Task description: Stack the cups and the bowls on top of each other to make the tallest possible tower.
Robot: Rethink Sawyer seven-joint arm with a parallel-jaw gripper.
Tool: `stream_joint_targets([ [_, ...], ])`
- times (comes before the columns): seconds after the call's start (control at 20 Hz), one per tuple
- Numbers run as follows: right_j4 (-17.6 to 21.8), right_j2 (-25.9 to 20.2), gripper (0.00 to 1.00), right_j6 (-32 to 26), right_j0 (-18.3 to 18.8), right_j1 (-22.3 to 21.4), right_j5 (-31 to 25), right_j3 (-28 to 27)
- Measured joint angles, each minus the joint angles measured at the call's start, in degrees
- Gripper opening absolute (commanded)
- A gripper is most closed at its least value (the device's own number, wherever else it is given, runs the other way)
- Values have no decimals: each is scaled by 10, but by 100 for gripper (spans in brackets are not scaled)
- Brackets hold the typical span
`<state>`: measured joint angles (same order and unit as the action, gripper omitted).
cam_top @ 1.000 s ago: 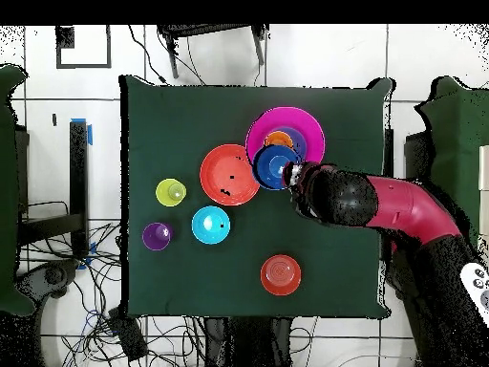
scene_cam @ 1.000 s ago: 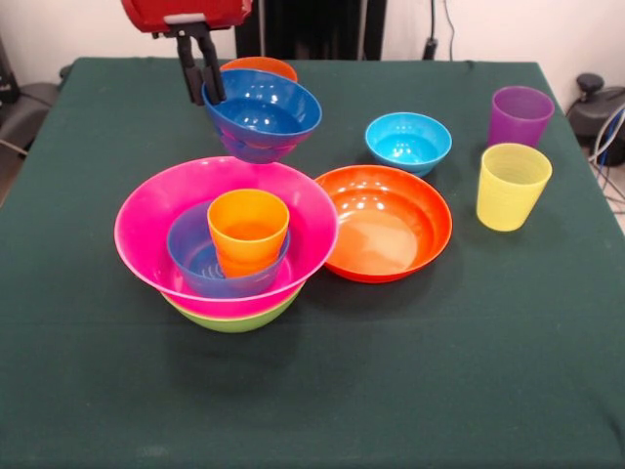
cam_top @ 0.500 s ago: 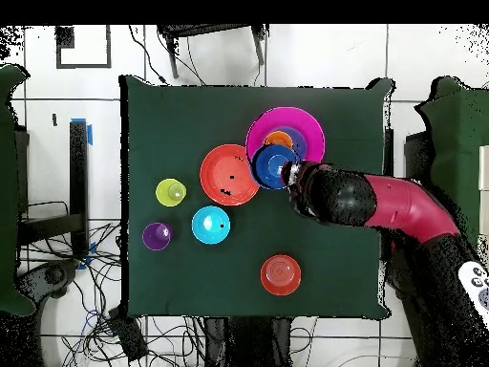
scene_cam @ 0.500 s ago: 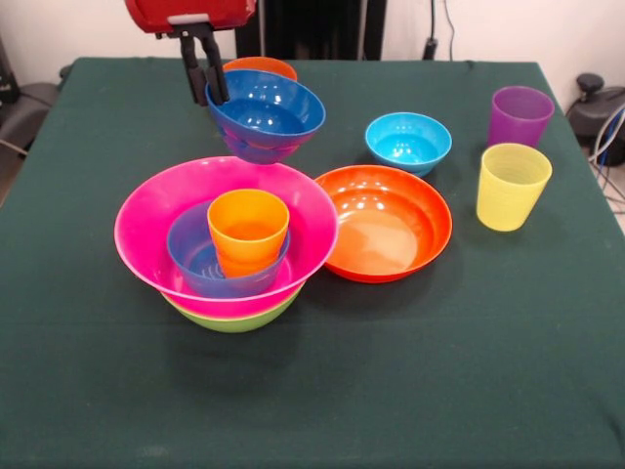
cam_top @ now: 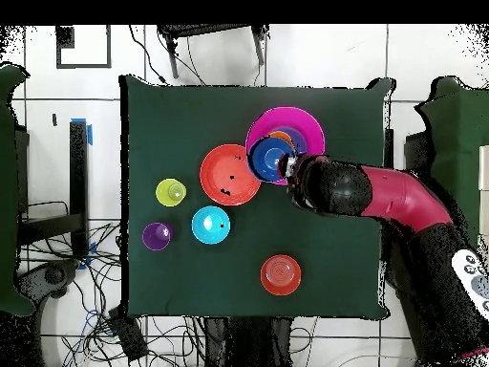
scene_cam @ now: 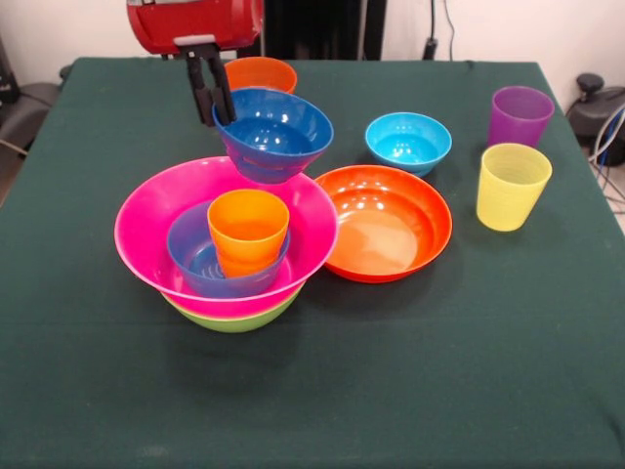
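A tower (scene_cam: 227, 244) of nested plastic is seen on the green tabletop (scene_cam: 391, 391), toward the front view's left edge: a lime green bowl (scene_cam: 234, 318) at the bottom, a large pink bowl (scene_cam: 156, 220) seated in it, a small blue bowl (scene_cam: 190, 256) inside that, and an orange cup (scene_cam: 248, 231) standing upright in the blue bowl. Four pieces are thus judged to be stacked already. A dark blue bowl (scene_cam: 275, 132) is held in the air by the pincer (scene_cam: 212, 90), whose black fingers are pinched on the bowl's rim at the side toward the far left corner; the bowl hangs above the pink bowl's far rim, clear of the orange cup. In the overhead view the same dark blue bowl (cam_top: 265, 161) is shown overlapping the pink bowl (cam_top: 301, 124), with the red arm (cam_top: 382, 196) reaching in beside it. Still loose on the tabletop are a shallow orange bowl (scene_cam: 386, 223) just beside the tower, a cyan bowl (scene_cam: 408, 140) behind it, a small orange bowl (scene_cam: 262, 71) near the far edge, and a purple cup (scene_cam: 520, 114) and a yellow cup (scene_cam: 512, 186) toward the right edge. The held bowl remains to be set down, and five further pieces are left, so the task is judged under half done.
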<state>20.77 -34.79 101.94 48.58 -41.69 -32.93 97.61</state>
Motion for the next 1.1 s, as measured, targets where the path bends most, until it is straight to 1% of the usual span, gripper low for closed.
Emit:
stream_joint_targets([
  [0.5, 0, 0, 0, 0, 0, 23, 0, -25],
  [1.1, 2, 0, 0, 0, 1, 23, 0, -30],
])
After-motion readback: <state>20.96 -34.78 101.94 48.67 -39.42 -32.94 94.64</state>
